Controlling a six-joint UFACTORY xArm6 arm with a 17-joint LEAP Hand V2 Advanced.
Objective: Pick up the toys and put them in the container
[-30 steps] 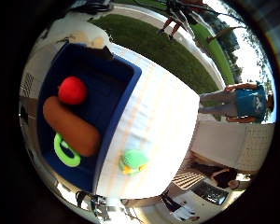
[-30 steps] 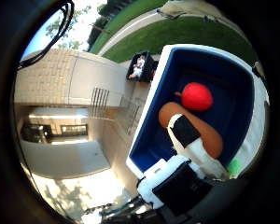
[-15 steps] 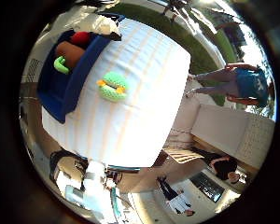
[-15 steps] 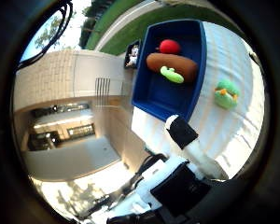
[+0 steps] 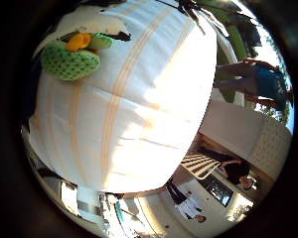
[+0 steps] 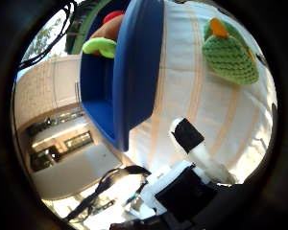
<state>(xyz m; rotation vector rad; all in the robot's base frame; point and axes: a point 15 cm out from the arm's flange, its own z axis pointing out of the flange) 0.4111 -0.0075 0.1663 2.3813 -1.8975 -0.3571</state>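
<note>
We see a green knitted toy [image 6: 230, 57] with an orange top lying on the white striped cloth of the counter [image 5: 139, 124], near the blue container [image 6: 134, 72] but apart from it. Inside the container lie a red toy [image 6: 113, 17], a brown toy [image 6: 103, 33] and a light green one [image 6: 100, 46]. The robot hand [image 6: 192, 167] holds nothing, one finger [image 6: 187, 135] reaching out straight over the cloth.
</note>
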